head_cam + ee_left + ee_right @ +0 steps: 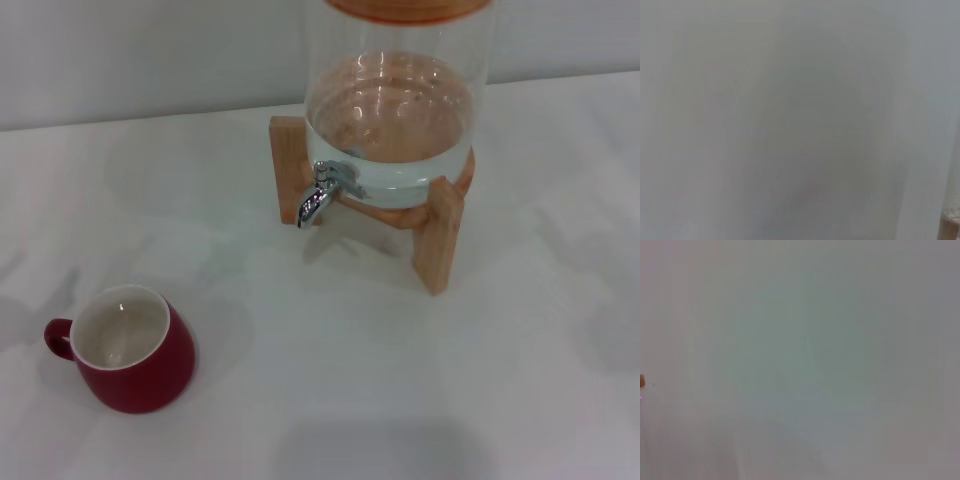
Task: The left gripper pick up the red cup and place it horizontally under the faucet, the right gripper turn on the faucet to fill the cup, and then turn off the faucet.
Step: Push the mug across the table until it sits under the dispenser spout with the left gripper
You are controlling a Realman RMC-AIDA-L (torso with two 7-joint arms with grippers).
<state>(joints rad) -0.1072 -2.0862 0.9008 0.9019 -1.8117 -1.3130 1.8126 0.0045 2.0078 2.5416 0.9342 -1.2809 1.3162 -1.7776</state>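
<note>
The red cup (128, 350) stands upright on the white table at the front left in the head view, its cream inside showing and its loop handle pointing left. The chrome faucet (320, 192) juts from the base of a glass jar, spout curving down, well behind and to the right of the cup. Neither gripper shows in any view. Both wrist views show only plain pale surface, with a sliver of wood at one edge of each.
The glass jar (395, 110), part full of water, sits on a light wooden stand (440, 235) at the back centre. White table (330, 380) spreads around the cup and in front of the stand.
</note>
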